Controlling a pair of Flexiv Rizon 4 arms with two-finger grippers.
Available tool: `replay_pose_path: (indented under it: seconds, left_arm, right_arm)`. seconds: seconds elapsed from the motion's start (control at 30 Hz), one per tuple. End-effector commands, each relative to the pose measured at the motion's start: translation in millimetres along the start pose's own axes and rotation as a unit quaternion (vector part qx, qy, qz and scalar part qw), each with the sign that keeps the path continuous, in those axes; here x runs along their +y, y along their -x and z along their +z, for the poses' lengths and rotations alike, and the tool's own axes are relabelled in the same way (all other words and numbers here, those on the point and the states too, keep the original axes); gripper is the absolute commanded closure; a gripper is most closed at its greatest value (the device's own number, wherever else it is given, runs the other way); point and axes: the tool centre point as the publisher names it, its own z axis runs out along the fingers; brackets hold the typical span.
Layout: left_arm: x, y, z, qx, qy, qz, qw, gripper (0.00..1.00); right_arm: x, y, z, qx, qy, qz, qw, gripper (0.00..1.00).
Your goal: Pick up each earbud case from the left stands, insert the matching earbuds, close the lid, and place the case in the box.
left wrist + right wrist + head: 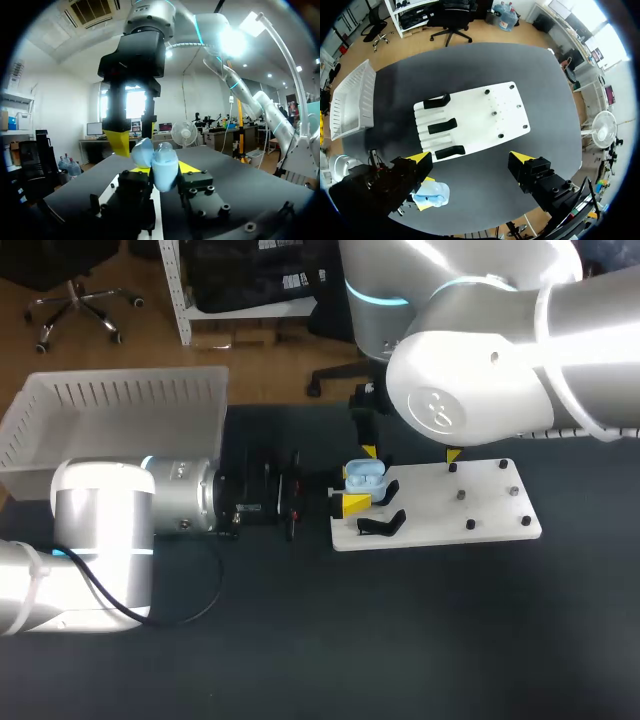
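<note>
Left gripper (163, 172): yellow tips clamped on the light blue earbud case (366, 476) from two sides. The case is held clear of the table, over the left end of the white stand board (480, 525). Its lid (142, 151) stands open, tilted back. Cannot tell whether earbuds sit inside.

Right gripper (470, 159): fingers wide apart, nothing between them. It hangs above the case; in the left wrist view one of its yellow tips (118, 142) is just behind the open lid, and I cannot tell whether they touch.

Board: lies flat on the dark table (400, 640). Three black stands (442, 125) sit in a row along its left end, small dark pegs (461, 495) on its right part.

White slatted box (120, 400): at the table's far left corner, well apart from the board and the case. Left arm (110, 520) lies across the table in front of it
</note>
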Motion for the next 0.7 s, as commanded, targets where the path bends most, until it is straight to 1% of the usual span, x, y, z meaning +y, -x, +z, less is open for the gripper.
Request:
replay_pose_path:
  seconds: [0.03,0.1,0.2,0.33,0.4,0.43,0.47,0.5,0.53,0.6,0.7]
  left_arm:
    - [-1.8,-0.7,0,-0.001,0.004,0.002,1.000,1.00]
    - [-1.8,-0.7,0,-0.001,0.004,0.002,1.000,1.00]
    - [-1.8,-0.7,0,-0.001,0.004,0.002,1.000,1.00]
    - [-1.8,-0.7,0,-0.001,0.004,0.002,1.000,1.00]
    - [-1.8,-0.7,0,-0.001,0.004,0.002,1.000,1.00]
    - [-1.8,-0.7,0,-0.001,0.004,0.002,1.000,1.00]
    - [-1.8,-0.7,0,-0.001,0.004,0.002,1.000,1.00]
    - [-1.8,-0.7,0,-0.001,0.004,0.002,1.000,1.00]
    - [-1.8,-0.7,0,-0.001,0.004,0.002,1.000,1.00]
    - [-1.8,-0.7,0,-0.001,0.004,0.002,1.000,1.00]
    - [-1.8,-0.7,0,-0.001,0.004,0.002,1.000,1.00]
  right_arm:
    - [1,-10,0,0.005,-0.002,-0.008,1.000,0.00]
    - [-1,-15,1,0.015,0.010,-0.009,1.000,0.00]
    - [-2,-22,2,0.019,0.013,-0.012,1.000,0.00]
    - [-5,-30,6,0.039,0.018,-0.015,0.999,0.00]
    - [-9,-31,7,0.032,0.013,-0.005,0.999,0.00]
    - [-11,-30,7,0.034,0.020,-0.001,0.999,0.00]
    - [-14,-29,6,0.026,0.021,0.007,0.999,0.00]
    - [-19,-27,1,0.005,0.019,0.026,0.999,0.00]
    - [-23,-25,-3,-0.008,0.026,0.039,0.999,0.00]
    - [-35,-22,-15,-0.048,0.033,0.075,0.996,0.00]
    - [-53,-20,-31,-0.088,0.043,0.111,0.989,0.00]
